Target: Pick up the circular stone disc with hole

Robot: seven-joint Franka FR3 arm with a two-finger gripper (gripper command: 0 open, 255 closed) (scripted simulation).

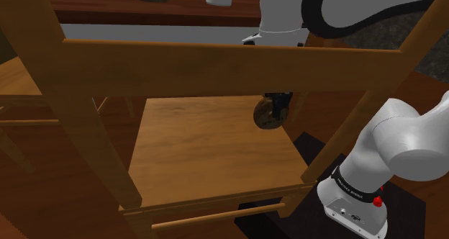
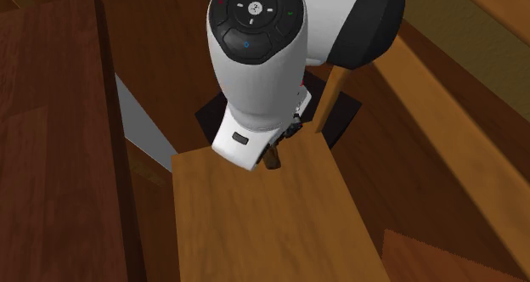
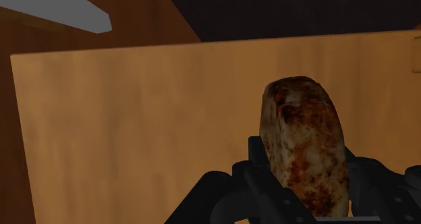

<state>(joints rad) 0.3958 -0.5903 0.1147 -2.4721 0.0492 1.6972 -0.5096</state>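
Your gripper (image 3: 305, 181) pinches the mottled stone disc (image 3: 302, 138), seemingly clear above the wooden chair seat's (image 1: 205, 151) edge; the pickup looks nearly done.

Plain light-brown wooden chair seat (image 1: 209, 147), flat and level, within a matching wooden frame (image 1: 230, 57) of posts and rails.

White arm (image 1: 403, 140) w/ dark joints (image 1: 338, 18), black pincer (image 3: 302, 165), round black btn pad (image 2: 253, 21), red knob (image 1: 377, 200) nr base
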